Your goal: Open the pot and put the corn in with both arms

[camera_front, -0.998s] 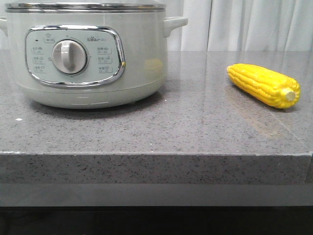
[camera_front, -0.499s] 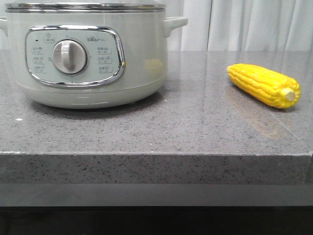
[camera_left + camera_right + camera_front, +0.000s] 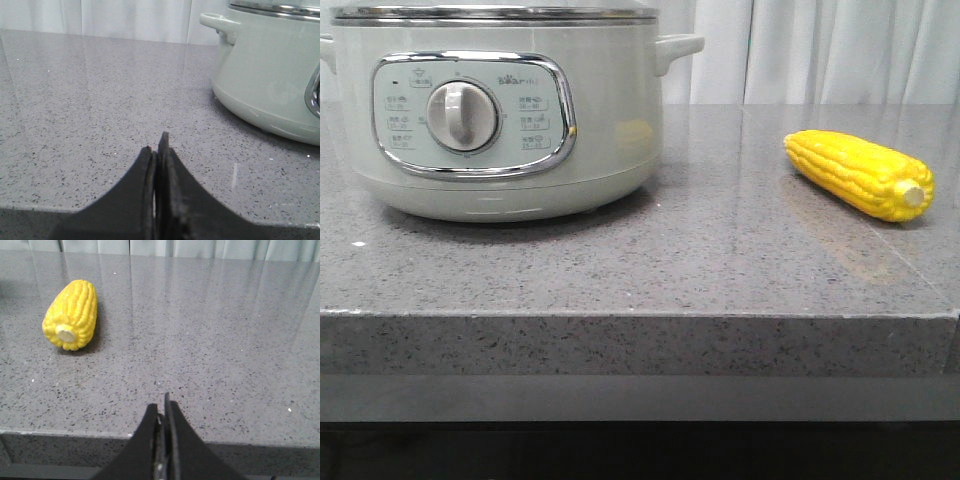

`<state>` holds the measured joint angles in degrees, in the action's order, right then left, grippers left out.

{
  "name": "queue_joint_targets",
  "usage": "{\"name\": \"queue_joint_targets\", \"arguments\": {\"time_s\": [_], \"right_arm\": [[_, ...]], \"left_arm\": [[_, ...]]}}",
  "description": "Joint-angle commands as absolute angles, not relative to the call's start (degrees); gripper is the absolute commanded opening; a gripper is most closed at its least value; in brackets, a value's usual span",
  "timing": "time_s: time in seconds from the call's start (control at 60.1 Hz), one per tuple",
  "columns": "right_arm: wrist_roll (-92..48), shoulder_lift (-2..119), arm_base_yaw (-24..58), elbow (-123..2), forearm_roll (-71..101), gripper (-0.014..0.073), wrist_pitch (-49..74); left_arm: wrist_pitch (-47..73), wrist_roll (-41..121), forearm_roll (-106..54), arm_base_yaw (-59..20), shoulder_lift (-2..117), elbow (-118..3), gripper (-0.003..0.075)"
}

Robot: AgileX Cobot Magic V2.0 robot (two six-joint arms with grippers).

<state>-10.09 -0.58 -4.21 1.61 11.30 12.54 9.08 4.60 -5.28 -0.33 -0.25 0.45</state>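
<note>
Fingers first, and on the left arm they're pressed together with nothing between them point(image 3: 157, 150), raised well above the worktop's point(image 3: 720, 260) near edge, the pot point(image 3: 270, 70) off to one side and well apart from them. Left to right across the front view: pot point(image 3: 500, 110) on the left of the worktop, dial point(image 3: 462, 116) facing us, metal rim at the very top of the picture. Whether a lid sits on it is hard to say, since the top is cut off, though the rim line suggests something up there. Corn point(image 3: 860, 173) lies far right, stub end toward the near corner, well clear of the pot. Right fingers point(image 3: 162, 412) are also closed on nothing, the corn point(image 3: 71, 314) ahead of them and apart.

Opening comes first, I'd judge. The left arm needs to spread its fingers, climb above the rim and take the lid squarely so it lifts level. Right arm should grip the cob across its middle, as it looks ready to roll.

Nothing stands between the fingers and either target; curtains point(image 3: 820, 50) hang behind, out of the way.
</note>
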Motion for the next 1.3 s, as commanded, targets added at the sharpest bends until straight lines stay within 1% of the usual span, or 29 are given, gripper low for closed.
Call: {"name": "queue_joint_targets", "arguments": {"time_s": [0.0,0.15,0.233,0.333,0.416,0.483,0.666,0.799,0.998,1.065,1.148,1.215,1.231,1.265,1.281], "right_arm": [[-10.2,-1.8,-4.6,1.5,11.0,-0.0072,6.8],[-10.2,-1.8,-4.6,0.3,11.0,-0.0072,1.0],[-10.2,-1.8,-4.6,-3.2,11.0,-0.0072,2.7],[-10.2,-0.5,-4.6,-9.7,10.9,-0.0072,6.8],[-10.2,2.9,-4.6,-15.1,10.9,-0.0072,9.1],[-10.2,7.5,-4.6,-20.3,10.9,-0.0072,10.2],[-10.2,21.0,-4.6,-31.7,10.9,-0.0072,11.9],[-10.2,26.1,-4.6,-35.9,10.9,-0.0072,12.8],[-10.2,26.8,-4.6,-36.1,10.9,-0.0072,12.8],[-10.2,26.8,-4.6,-36.1,10.9,-0.007,12.7],[-10.2,26.8,-4.6,-36.1,10.9,-0.0035,12.7],[-10.2,26.8,-4.6,-36.1,10.9,0.0042,12.8],[-10.2,26.8,-4.6,-36.1,10.9,0.0062,12.8],[-10.2,26.8,-4.6,-36.1,10.9,0.0116,12.8],[-10.2,26.8,-4.6,-36.1,10.9,0.0152,12.8]], "left_arm": [[3.7,4.2,-5.8,-0.3,-1.6,0.3,-0.0018],[1.2,4.2,-5.8,-0.3,-1.6,-0.7,-0.0018],[1.1,4.1,-5.8,-0.3,-1.4,-3.6,-0.0019],[3.2,4.0,-5.8,-0.3,0.8,-10.3,-0.0019],[6.4,4.0,-5.8,-0.3,5.4,-16.4,-0.0019],[8.3,4.0,-5.8,-0.3,11.3,-22.7,-0.0019],[9.1,4.0,-5.8,-0.3,24.5,-32.9,-0.0018],[8.9,4.0,-5.8,-0.3,28.8,-35.7,-0.0018],[8.6,4.0,-5.8,-0.3,29.3,-35.7,-0.0013],[8.6,4.0,-5.8,-0.3,29.3,-35.7,0.0038],[9.0,4.0,-5.8,-0.3,29.3,-35.7,0.0164],[9.0,4.0,-5.8,-0.3,29.3,-35.6,0.0323],[9.1,4.0,-5.8,-0.3,29.3,-35.6,0.0376],[9.1,4.0,-5.8,-0.3,29.3,-35.6,0.0444],[9.1,4.0,-5.8,-0.3,29.3,-35.6,0.0492]]}}
